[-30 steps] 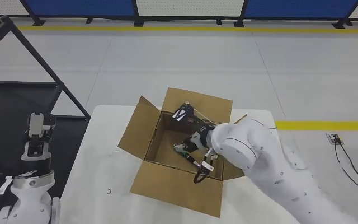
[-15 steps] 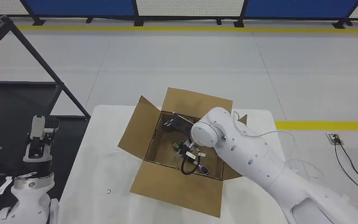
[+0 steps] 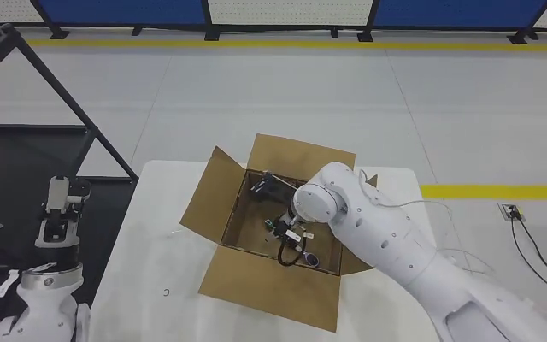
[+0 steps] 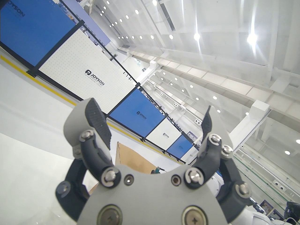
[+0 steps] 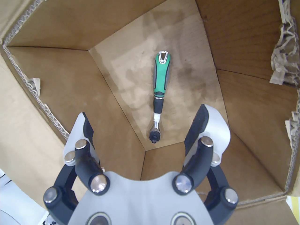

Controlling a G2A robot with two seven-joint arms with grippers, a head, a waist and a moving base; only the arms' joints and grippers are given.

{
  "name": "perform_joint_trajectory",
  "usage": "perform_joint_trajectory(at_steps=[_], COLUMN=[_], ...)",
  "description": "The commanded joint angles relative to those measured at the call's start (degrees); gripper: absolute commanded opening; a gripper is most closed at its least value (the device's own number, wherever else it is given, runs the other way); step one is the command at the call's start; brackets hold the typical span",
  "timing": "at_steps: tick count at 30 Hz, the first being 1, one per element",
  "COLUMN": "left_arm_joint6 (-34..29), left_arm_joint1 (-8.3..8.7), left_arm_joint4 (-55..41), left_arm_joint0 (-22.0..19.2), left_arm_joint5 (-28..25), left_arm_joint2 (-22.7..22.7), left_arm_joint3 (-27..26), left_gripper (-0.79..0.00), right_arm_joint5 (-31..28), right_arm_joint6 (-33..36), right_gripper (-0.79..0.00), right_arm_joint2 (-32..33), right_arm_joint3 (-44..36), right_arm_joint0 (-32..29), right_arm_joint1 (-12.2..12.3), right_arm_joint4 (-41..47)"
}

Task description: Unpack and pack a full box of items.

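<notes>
Inside the cardboard box [image 5: 58, 71], only a green ratchet wrench [image 5: 161, 76] is left to be unpacked; the right gripper [image 5: 143, 113] is held spread above it.

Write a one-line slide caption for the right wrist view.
Open right gripper above a green-handled ratchet lying on the floor of a cardboard box.

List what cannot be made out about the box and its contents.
Top view: the right arm covers much of the box inside; anything beneath it is hidden.
Right wrist view: the right gripper hides part of the floor near the ratchet head.
Left wrist view: the left gripper cuts off most of the box.
</notes>
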Motion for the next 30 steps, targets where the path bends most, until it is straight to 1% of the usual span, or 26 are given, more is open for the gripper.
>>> perform_joint_trajectory(at_steps=[1, 6, 8, 9, 10, 11, 12, 14, 15, 22, 25, 28, 30], left_arm_joint6=[0.00, 0.00, 0.00, 0.00, 0.00, 0.00, 0.00, 0.00, 0.00, 0.00, 0.00, 0.00, 0.00], left_arm_joint1=[0.00, 0.00, 0.00, 0.00, 0.00, 0.00, 0.00, 0.00, 0.00, 0.00, 0.00, 0.00, 0.00], left_arm_joint4=[0.00, 0.00, 0.00, 0.00, 0.00, 0.00, 0.00, 0.00, 0.00, 0.00, 0.00, 0.00, 0.00], left_arm_joint0=[0.00, 0.00, 0.00, 0.00, 0.00, 0.00, 0.00, 0.00, 0.00, 0.00, 0.00, 0.00, 0.00], left_arm_joint5=[0.00, 0.00, 0.00, 0.00, 0.00, 0.00, 0.00, 0.00, 0.00, 0.00, 0.00, 0.00, 0.00], left_arm_joint2=[0.00, 0.00, 0.00, 0.00, 0.00, 0.00, 0.00, 0.00, 0.00, 0.00, 0.00, 0.00, 0.00], left_arm_joint3=[0.00, 0.00, 0.00, 0.00, 0.00, 0.00, 0.00, 0.00, 0.00, 0.00, 0.00, 0.00, 0.00], left_gripper=[0.000, 0.000, 0.000, 0.000, 0.000, 0.000, 0.000, 0.000, 0.000, 0.000, 0.000, 0.000, 0.000], right_arm_joint5=[-0.83, -2.73, -2.51, -2.38, -2.31, -2.44, -2.63, -2.80, -2.96, -4.19, -3.11, -1.88, -2.08], right_arm_joint6=[1.08, -0.56, -1.62, -2.16, -2.66, -3.20, -3.70, -4.48, -4.60, -4.40, -3.96, -4.18, -4.39], right_gripper=[0.000, 0.000, -0.037, -0.080, -0.234, -0.268, -0.262, -0.372, -0.394, -0.428, -0.459, -0.468, -0.465], right_arm_joint2=[-1.48, -5.37, -6.53, -6.98, -7.34, -7.52, -7.73, -8.08, -8.26, -9.47, -10.11, -10.45, -10.49], right_arm_joint3=[2.42, 8.28, 11.00, 12.31, 13.63, 14.96, 16.41, 19.31, 20.72, 28.15, 30.48, 32.73, 34.05], right_arm_joint0=[0.73, 1.10, 1.20, 1.24, 1.35, 1.45, 1.52, 1.65, 1.74, 2.24, 2.42, 2.53, 2.51], right_arm_joint1=[-1.02, -4.13, -5.43, -6.09, -6.73, -7.34, -7.92, -9.06, -9.63, -13.36, -14.82, -16.19, -17.00], right_arm_joint4=[-0.50, -2.07, -2.70, -2.80, -2.84, -2.56, -2.43, -2.11, -1.96, -1.61, -2.49, -3.08, -3.05])
